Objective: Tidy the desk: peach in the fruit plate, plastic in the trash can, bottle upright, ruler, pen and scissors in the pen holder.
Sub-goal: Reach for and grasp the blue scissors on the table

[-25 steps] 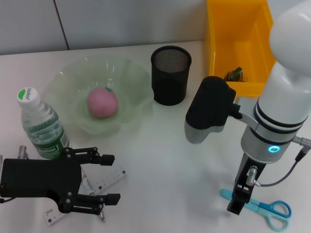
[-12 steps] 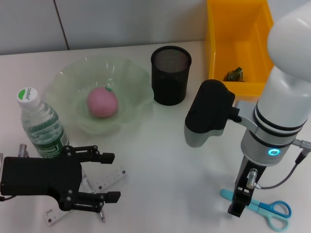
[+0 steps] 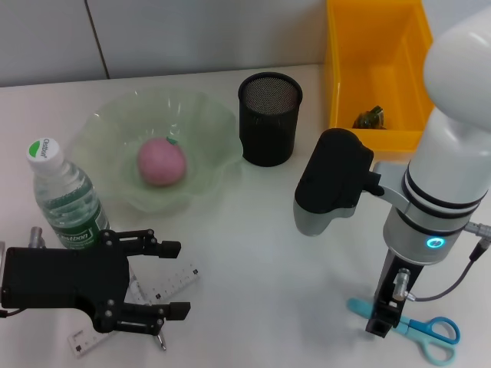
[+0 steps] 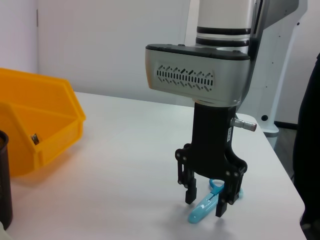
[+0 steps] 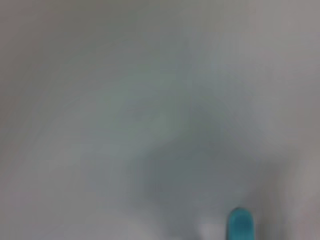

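Observation:
The pink peach (image 3: 162, 162) lies in the pale green fruit plate (image 3: 100, 123). Left of the plate the bottle (image 3: 65, 201) stands upright. My left gripper (image 3: 173, 280) hangs open above the desk (image 3: 253, 253) at the front left, over the white ruler (image 3: 170, 287). The pen is mostly hidden beneath it. At the front right, my right gripper (image 3: 381, 323) (image 4: 206, 196) points straight down, open, its fingers (image 4: 190, 190) astride the light blue scissors (image 3: 426, 331) (image 4: 202, 209). The scissors' tip (image 5: 240, 225) shows in the right wrist view.
The black mesh pen holder (image 3: 269, 119) stands behind the middle of the desk. The orange-yellow trash can (image 3: 376, 69) (image 4: 35, 130) sits at the back right with a small greenish piece (image 3: 370, 116) inside.
My right arm has shifted slightly right over the scissors. The left arm has not moved.

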Motion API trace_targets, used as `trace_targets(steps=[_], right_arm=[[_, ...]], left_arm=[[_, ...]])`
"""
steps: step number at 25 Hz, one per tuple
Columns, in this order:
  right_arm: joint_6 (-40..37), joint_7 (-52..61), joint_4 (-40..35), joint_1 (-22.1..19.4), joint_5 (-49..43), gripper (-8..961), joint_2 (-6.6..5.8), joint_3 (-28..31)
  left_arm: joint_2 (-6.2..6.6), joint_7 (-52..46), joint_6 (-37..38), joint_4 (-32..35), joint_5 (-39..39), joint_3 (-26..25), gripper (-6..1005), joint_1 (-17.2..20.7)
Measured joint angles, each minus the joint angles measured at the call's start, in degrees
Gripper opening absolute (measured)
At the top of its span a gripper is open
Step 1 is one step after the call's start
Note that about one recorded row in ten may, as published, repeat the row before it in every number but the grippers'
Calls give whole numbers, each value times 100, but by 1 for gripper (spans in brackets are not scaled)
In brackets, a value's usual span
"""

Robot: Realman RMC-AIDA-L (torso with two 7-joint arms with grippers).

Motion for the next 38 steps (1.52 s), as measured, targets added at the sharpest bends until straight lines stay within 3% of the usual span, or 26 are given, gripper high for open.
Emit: trace_targets(steps=[2, 5, 21, 38], right_arm=[[-5, 0, -11, -3, -2, 717, -1, -17], [-7, 4, -16, -5, -10, 513, -3, -32], [-37, 19, -12, -12, -22, 482, -7, -57], [-45, 39, -37, -104, -81, 377, -7, -55]], left_arm=[[0, 0, 0, 0, -1, 0, 829, 0], [0, 0, 0, 0, -5, 0, 829, 3], [9, 0, 0, 0, -1, 0, 828, 11], [10, 0, 0, 0, 0, -9, 828, 9]])
